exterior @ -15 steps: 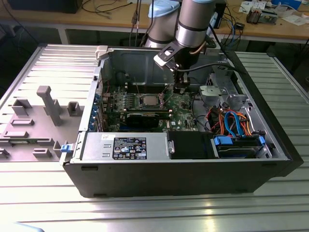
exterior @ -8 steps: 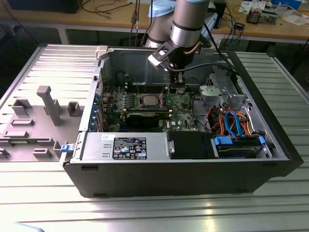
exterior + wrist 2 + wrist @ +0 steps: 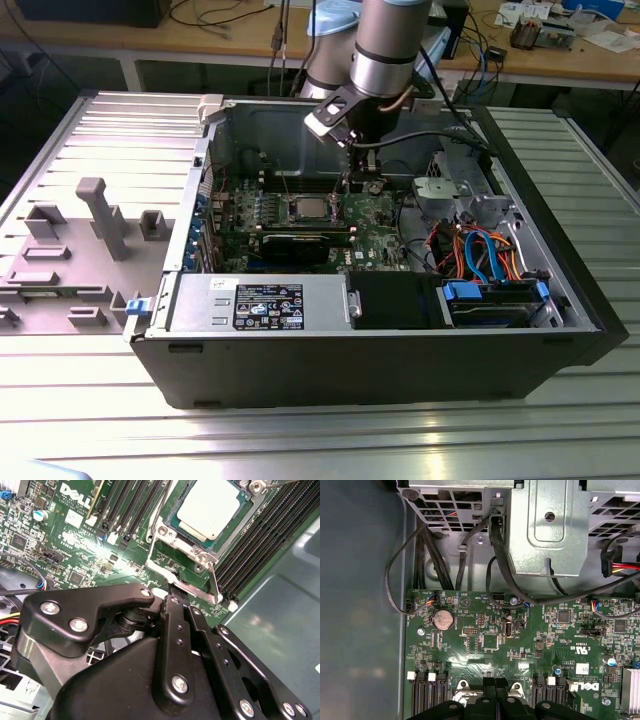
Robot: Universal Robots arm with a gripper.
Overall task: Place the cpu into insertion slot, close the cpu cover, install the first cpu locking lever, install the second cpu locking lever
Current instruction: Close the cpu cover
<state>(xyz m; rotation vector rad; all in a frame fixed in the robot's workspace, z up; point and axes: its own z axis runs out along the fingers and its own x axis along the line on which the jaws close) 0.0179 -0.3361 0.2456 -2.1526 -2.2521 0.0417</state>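
1. The case [image 3: 380, 350], an open computer tower lying on its side, is the landmark; the exterior view shows all of it on a ribbed metal table [image 3: 300, 440], with a grey plastic fixture [image 3: 100, 215] outside it toward that view's left.
2. The arm [image 3: 385, 45] comes down into the case from above, over the middle of the board. This is seen from outside in the exterior view alone.
3. Inside the case, the board [image 3: 375, 215] is green. The first wrist view adds what the exterior view cannot resolve: a coin cell [image 3: 443, 620], black cables [image 3: 395, 580] looping off the board's edge, and a steel drive cage [image 3: 545, 530] beyond it.
4. The gripper [image 3: 172, 594] is black. In the second wrist view its fingers [image 3: 175, 630] lie tight together, with no gap visible between them, and their tip reaches the socket's edge. The first wrist view shows the same closed tips [image 3: 496, 684] over the board.
5. The cpu [image 3: 209, 507] sits in the slot [image 3: 175, 525] near the case's middle, silver top up; the exterior view shows it as a pale square [image 3: 305, 208].
6. The cover [image 3: 167, 540] stands raised beside the chip.
7. A thin lever [image 3: 212, 582] stands up by the slot's corner, just beside the fingertips; they do not grip it.
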